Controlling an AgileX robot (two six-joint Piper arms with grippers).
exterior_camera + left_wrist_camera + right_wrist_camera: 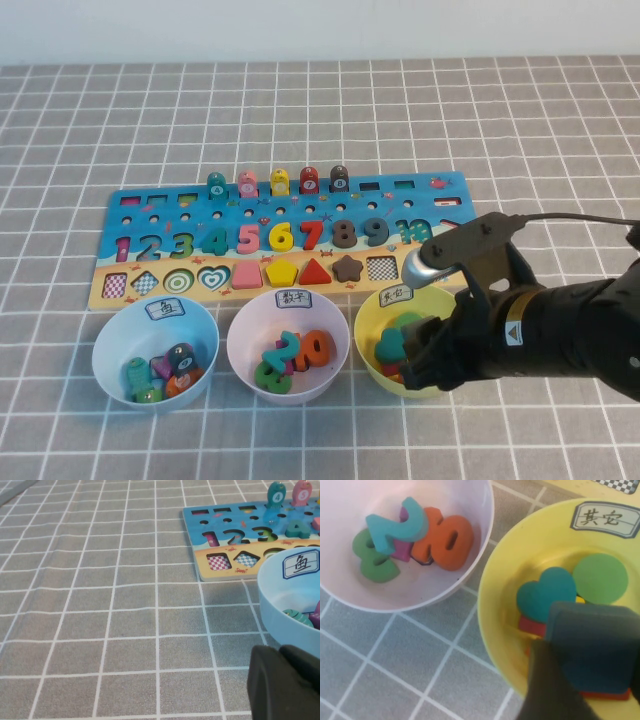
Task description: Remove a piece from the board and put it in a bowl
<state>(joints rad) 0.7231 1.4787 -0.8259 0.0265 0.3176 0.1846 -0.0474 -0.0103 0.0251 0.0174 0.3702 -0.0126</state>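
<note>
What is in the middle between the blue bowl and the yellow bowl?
The pink bowl, holding number pieces, sits between the blue bowl and the yellow bowl; the high view shows it.

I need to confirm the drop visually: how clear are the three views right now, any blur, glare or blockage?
High view: even light, sharp, but the right gripper and arm cover part of the yellow-green bowl. Right wrist view: soft focus, the slate-grey piece looms large and blurred over the bowl. Left wrist view: crisp on the board; the left gripper is a dark blur.
</note>
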